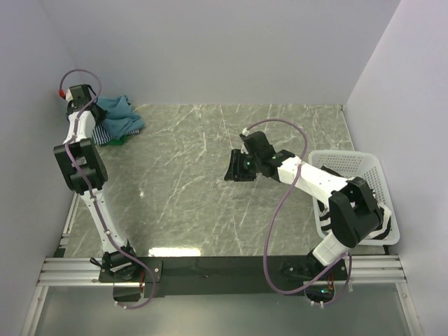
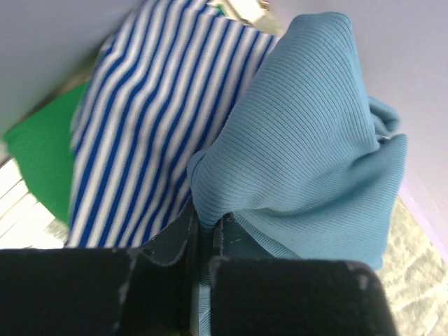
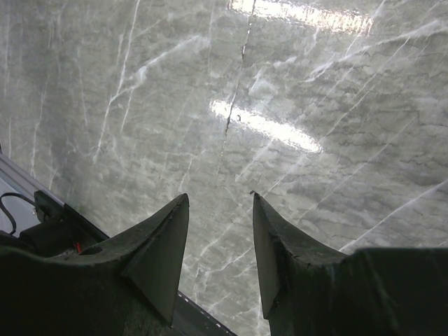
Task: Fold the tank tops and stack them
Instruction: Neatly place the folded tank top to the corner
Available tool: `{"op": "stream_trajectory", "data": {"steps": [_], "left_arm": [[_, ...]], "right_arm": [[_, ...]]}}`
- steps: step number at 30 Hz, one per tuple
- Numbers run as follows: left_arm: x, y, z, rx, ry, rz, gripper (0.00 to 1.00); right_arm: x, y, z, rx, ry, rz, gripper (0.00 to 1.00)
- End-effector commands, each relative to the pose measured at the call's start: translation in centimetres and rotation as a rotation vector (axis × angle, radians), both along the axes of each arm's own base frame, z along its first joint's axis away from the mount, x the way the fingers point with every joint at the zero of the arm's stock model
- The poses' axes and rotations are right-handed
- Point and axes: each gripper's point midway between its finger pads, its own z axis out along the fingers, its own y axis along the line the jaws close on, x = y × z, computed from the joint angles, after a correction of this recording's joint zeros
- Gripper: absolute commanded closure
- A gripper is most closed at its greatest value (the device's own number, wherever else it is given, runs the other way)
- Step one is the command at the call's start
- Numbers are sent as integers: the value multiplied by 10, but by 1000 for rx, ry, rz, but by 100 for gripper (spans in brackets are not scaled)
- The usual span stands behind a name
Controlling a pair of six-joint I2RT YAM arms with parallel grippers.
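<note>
A pile of tank tops lies at the table's far left corner. The teal-blue top [image 1: 119, 115] is on top, a navy-white striped one [image 1: 103, 134] and a green one [image 1: 115, 140] lie under it. My left gripper [image 1: 89, 105] is at the pile, shut on a fold of the teal-blue top [image 2: 308, 133]. The striped top [image 2: 154, 119] and the green top [image 2: 42, 154] show beside it in the left wrist view. My right gripper [image 1: 234, 168] hangs open and empty above the bare table middle [image 3: 220, 199]. A black-white striped top shows in the basket.
A white lattice basket [image 1: 350, 168] stands at the right edge, partly under my right arm. White walls close in the left, back and right sides. The marble table [image 1: 189, 182] shows between the arms.
</note>
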Motion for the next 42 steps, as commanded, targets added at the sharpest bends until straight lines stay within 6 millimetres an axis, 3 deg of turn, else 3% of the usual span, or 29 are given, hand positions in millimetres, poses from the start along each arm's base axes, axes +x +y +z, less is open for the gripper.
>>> {"op": "stream_trajectory", "data": {"steps": [1, 9, 17, 26, 29, 32, 34, 35, 37, 38, 39, 41, 42], "left_arm": [[-6, 30, 55, 63, -129, 129, 99], [-13, 39, 49, 44, -139, 171, 98], [-16, 36, 63, 55, -178, 159, 66], [-24, 36, 96, 89, -223, 168, 45], [-27, 27, 109, 93, -242, 143, 44], [-33, 3, 135, 95, -273, 105, 44], [-34, -28, 138, 81, -274, 57, 44], [-39, -41, 151, 86, -293, 45, 44], [-44, -83, 145, 63, -281, -22, 44], [-53, -98, 160, 64, -308, -42, 43], [-58, -133, 146, 43, -279, -100, 44], [-74, -172, 157, 48, -298, -168, 43], [-83, -213, 144, 45, -269, -247, 43]], "right_arm": [[8, 8, 11, 21, -31, 15, 51], [8, 9, 7, 20, -24, 16, 51], [8, 8, 7, 17, -25, 17, 51], [9, 6, 14, 17, -58, 11, 51], [11, 3, 19, 15, -80, -3, 50], [15, -2, 27, 10, -121, -26, 50], [16, -3, 37, 17, -150, -36, 50], [18, -6, 39, 18, -160, -46, 49], [20, -9, 48, 20, -191, -60, 47], [21, -11, 52, 19, -203, -69, 47], [22, -17, 57, 17, -226, -88, 45], [24, -24, 63, 23, -243, -116, 43], [25, -31, 69, 33, -258, -140, 43]]}}
